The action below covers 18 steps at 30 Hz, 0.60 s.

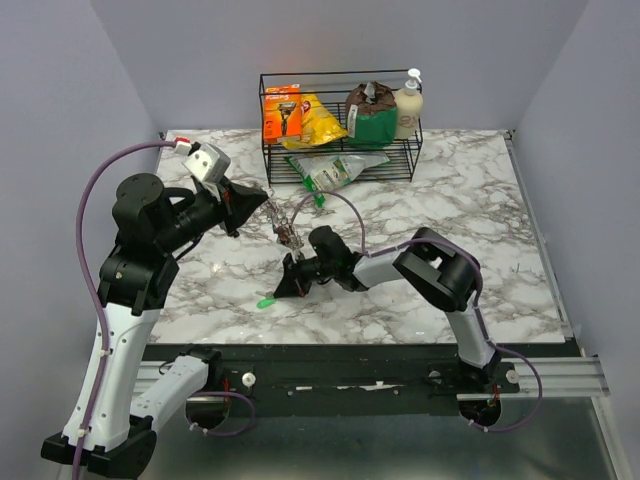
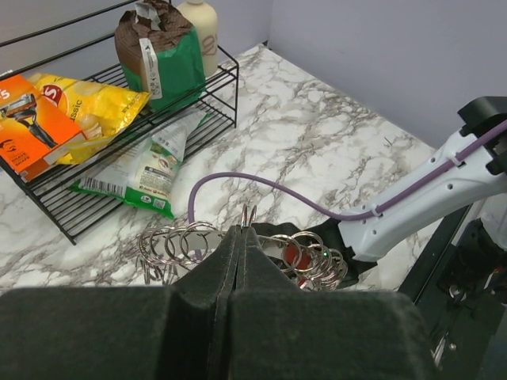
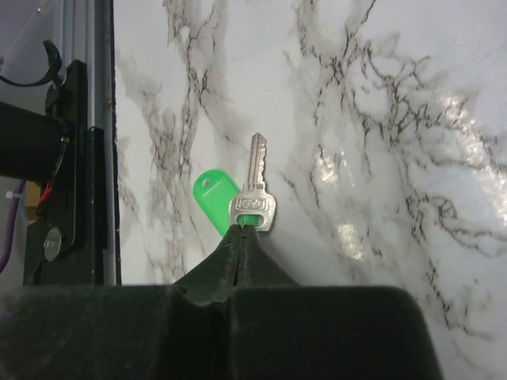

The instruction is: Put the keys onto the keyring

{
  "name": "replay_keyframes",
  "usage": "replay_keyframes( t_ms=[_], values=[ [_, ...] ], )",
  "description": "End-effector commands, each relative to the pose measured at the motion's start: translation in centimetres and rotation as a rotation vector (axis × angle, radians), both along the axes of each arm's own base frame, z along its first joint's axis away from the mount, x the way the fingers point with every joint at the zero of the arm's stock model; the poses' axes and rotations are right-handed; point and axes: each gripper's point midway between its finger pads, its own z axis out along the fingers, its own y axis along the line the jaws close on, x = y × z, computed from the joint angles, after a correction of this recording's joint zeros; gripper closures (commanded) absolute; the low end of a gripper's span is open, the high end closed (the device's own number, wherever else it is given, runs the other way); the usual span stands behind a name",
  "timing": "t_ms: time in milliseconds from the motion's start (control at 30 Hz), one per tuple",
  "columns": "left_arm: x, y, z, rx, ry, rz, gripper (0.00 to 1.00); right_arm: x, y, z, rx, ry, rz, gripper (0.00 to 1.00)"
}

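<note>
My left gripper [image 1: 258, 206] is raised over the table's left middle. In the left wrist view it [image 2: 242, 231] is shut on the thin wire of the keyring [image 2: 178, 241], which carries many small silver rings on both sides of the fingers. The keyring [image 1: 281, 228] hangs from it toward my right gripper. My right gripper [image 1: 284, 285] is low over the near table. In the right wrist view it [image 3: 244, 231] is shut on the head of a silver key [image 3: 254, 194], blade pointing away. A green plastic tag [image 3: 212, 196] lies just beside the key; it also shows in the top view [image 1: 266, 301].
A black wire rack [image 1: 340, 160] at the back holds an orange razor pack [image 1: 281, 113], a yellow bag, a brown-green bag and a bottle. A green-white packet [image 1: 335, 170] lies on its lower shelf. The table's near edge and black rail [image 3: 75, 174] are close beside the key.
</note>
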Motion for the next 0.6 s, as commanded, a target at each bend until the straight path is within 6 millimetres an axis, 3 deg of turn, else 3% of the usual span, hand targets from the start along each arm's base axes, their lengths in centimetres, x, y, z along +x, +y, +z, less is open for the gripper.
replay_keyframes(
  t_ms=[0,333,467,567],
  values=[
    [-0.7,0.6,1.7,0.004,-0.068,0.017,1.00,-0.1,-0.8,2.5,0.024,-0.020,-0.034,0.99],
    [-3.3,-0.9,2.7,-0.019,-0.153,-0.131,1.00,2.8,-5.8,5.2,0.060,-0.049,-0.196,0.99],
    [-3.4,-1.0,2.5,-0.008,-0.164,-0.146,1.00,3.0,-7.5,8.0,0.101,-0.088,-0.222,0.99],
    [-3.3,-1.0,2.2,-0.003,-0.159,-0.146,1.00,2.7,-8.5,8.9,0.102,-0.112,-0.223,0.99]
  ],
)
